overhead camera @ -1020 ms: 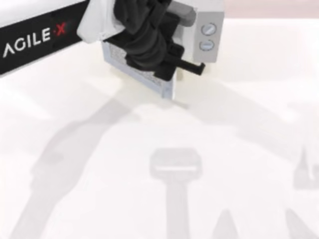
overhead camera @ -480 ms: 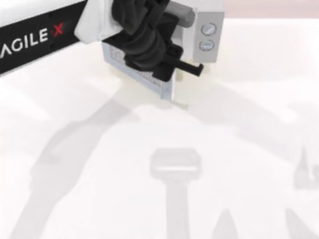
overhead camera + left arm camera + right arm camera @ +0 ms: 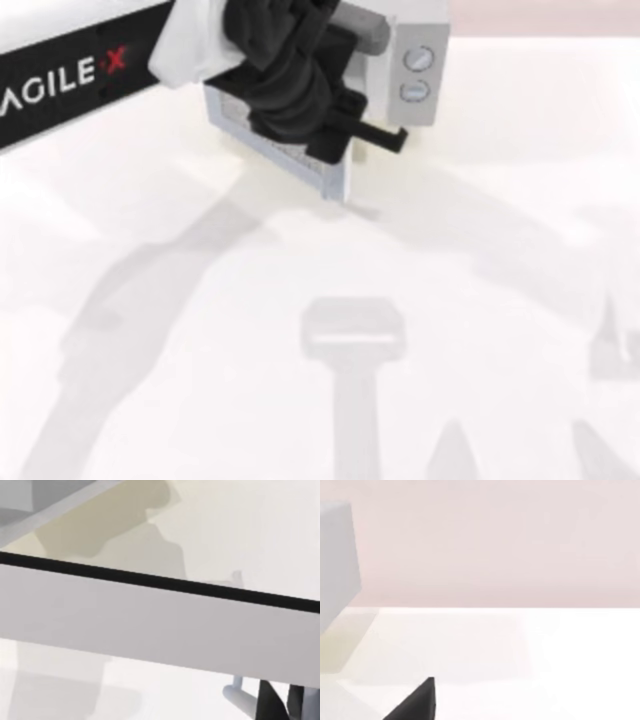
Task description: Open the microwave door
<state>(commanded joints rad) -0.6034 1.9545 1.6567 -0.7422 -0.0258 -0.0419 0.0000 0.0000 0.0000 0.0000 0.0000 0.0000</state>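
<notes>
- Top view: microwave door [image 3: 300,158] partly swung out from the microwave [image 3: 420,60].
- Left gripper [image 3: 345,135] at its edge; grip unclear.
- Wider swing remains.

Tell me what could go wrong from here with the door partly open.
The left gripper sits tight against the door, so it might slip off the free edge and leave it half open. The arm also crowds the microwave, so pulling further could drag or shove it.
</notes>
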